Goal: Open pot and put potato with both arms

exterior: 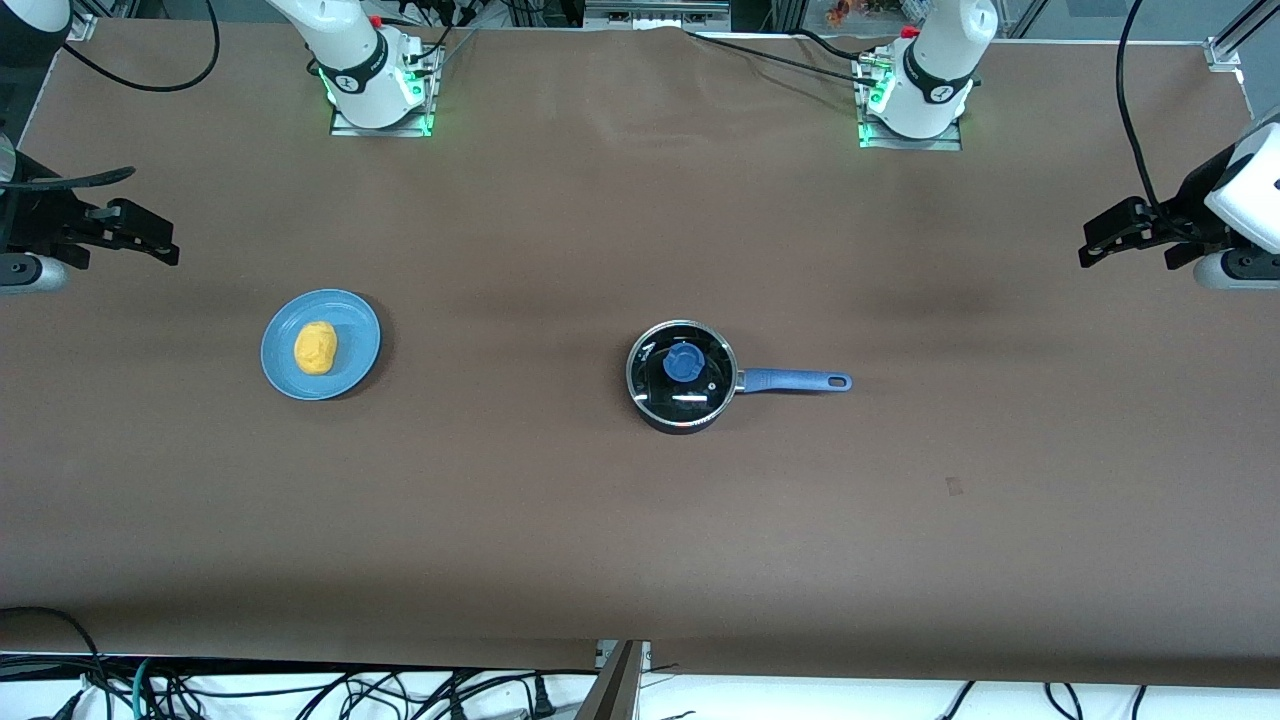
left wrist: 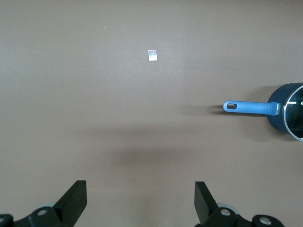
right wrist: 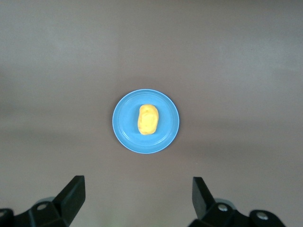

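Front view is showing the small black saucepan point(exterior: 681, 376), clear glass lid with blue knob point(exterior: 683, 364) sitting closed on it, resting mid-table, its blue handle point(exterior: 795, 380) pointing toward the left arm's end, likely within that arm's reach. The yellow-orange potato point(exterior: 315, 347) is lying on a flat light-blue plate point(exterior: 352, 322) toward the right arm's end. The left gripper point(exterior: 1125, 243) and right gripper point(exterior: 130, 236) are hanging over the table's ends, fingers spread, both waiting.
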